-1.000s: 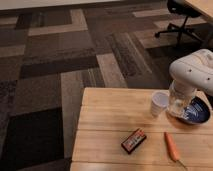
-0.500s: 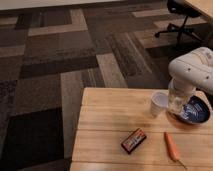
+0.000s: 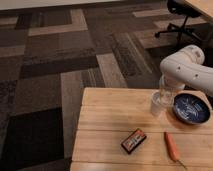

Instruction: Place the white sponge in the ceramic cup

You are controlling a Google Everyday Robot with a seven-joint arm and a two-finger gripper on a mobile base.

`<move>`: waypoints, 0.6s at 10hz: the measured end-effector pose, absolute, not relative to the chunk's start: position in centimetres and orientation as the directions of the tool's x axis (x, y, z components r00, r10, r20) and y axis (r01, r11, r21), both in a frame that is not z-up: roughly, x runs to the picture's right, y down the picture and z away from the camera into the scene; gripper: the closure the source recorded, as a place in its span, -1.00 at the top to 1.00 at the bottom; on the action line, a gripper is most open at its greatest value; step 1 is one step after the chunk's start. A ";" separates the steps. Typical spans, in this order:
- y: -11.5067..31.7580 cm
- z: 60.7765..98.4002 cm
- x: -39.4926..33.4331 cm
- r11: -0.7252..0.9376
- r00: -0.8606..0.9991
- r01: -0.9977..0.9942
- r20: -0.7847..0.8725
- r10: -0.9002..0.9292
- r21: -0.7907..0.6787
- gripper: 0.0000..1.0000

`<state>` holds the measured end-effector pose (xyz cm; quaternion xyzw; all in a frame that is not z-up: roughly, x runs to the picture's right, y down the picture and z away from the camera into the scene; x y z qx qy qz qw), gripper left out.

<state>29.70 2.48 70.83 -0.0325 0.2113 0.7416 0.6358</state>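
The ceramic cup [image 3: 157,105], small, white and handleless, stands upright on the wooden table [image 3: 110,117] near its far right part. My white arm comes in from the right, and its gripper [image 3: 167,95] hangs shut well above and to the right of the cup's rim. The white sponge does not show anywhere on the table; I cannot tell whether it is inside the gripper.
A dark blue patterned bowl [image 3: 192,108] sits right of the cup, under the arm. A black-and-red packet [image 3: 133,140] and an orange carrot [image 3: 171,145] lie nearer the front. Patterned carpet surrounds the table; an office chair [image 3: 180,17] stands at the back right.
The gripper has shifted a little to the left, from over the bowl's edge towards the cup. The cup, packet and carrot have stayed put.
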 end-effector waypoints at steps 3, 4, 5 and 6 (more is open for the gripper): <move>1.7 72.1 28.9 -0.065 -0.126 -0.968 -0.243 0.962 0.242 -1.00; 2.2 72.3 29.0 -0.069 -0.125 -0.970 -0.233 0.965 0.233 -1.00; 2.4 72.3 29.2 -0.074 -0.128 -0.970 -0.227 0.965 0.231 -1.00; 2.5 72.4 29.7 -0.082 -0.134 -0.969 -0.218 0.967 0.234 -1.00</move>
